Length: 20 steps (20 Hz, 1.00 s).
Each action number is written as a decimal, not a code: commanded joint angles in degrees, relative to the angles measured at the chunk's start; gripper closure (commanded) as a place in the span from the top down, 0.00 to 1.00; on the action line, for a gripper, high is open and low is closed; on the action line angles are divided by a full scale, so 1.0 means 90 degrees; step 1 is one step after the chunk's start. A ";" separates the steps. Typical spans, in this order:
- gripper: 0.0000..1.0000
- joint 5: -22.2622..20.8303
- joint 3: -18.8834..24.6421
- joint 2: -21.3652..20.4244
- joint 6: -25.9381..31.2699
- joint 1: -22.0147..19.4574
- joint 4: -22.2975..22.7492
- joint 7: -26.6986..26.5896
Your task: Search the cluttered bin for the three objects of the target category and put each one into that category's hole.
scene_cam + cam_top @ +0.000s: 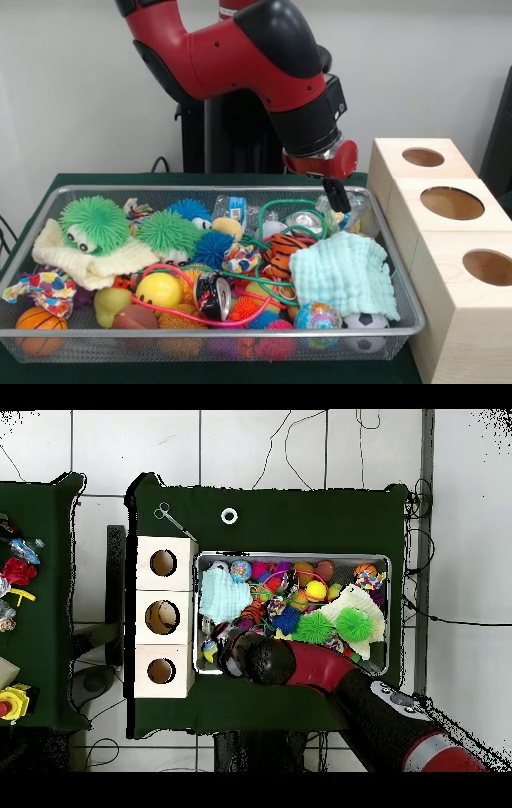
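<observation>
Bin [398, 264] crammed rim to rim — gripper [337, 194] over its back corner, grip state unclear.

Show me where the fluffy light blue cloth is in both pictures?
Front view: the light blue cloth lies in the wire bin's right end, beside the wooden boxes.
Overhead view: the cloth lies at the bin's left end.
Shared landmark: the wooden boxes with three holes, right beside it.

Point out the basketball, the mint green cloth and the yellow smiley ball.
basketball [38, 323]: front view, its orange face.
mint green cloth [346, 272]: front view, middle of the fabric.
yellow smiley ball [158, 290]: front view, its front.
</observation>
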 commanded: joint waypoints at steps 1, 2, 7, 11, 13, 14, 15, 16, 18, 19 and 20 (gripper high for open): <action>0.00 -0.0045 0.0201 0.0321 0.0778 0.0357 -0.0019 -0.0060; 0.00 -0.0039 0.0156 0.0252 0.0851 0.0393 -0.0047 -0.0064; 0.00 0.0123 0.0139 -0.0186 0.1340 0.0332 0.0038 -0.0086; 0.00 0.0210 0.0193 -0.0450 0.1609 0.0262 0.0182 -0.0060; 0.00 0.0149 0.0155 -0.0462 0.1572 0.0285 0.0190 -0.0033; 0.00 0.0157 0.0174 -0.0562 0.1612 0.0284 0.0253 -0.0003; 0.00 0.0148 0.0166 -0.0607 0.1663 0.0284 0.0267 -0.0002; 0.00 0.0130 0.0161 -0.0644 0.1760 0.0252 0.0251 -0.0041; 0.00 0.0103 0.0159 -0.0737 0.1960 0.0190 0.0223 -0.0125; 0.00 0.0099 0.0170 -0.0779 0.2037 0.0163 0.0225 -0.0152; 0.00 0.0103 0.0182 -0.0867 0.2073 0.0141 0.0280 -0.0143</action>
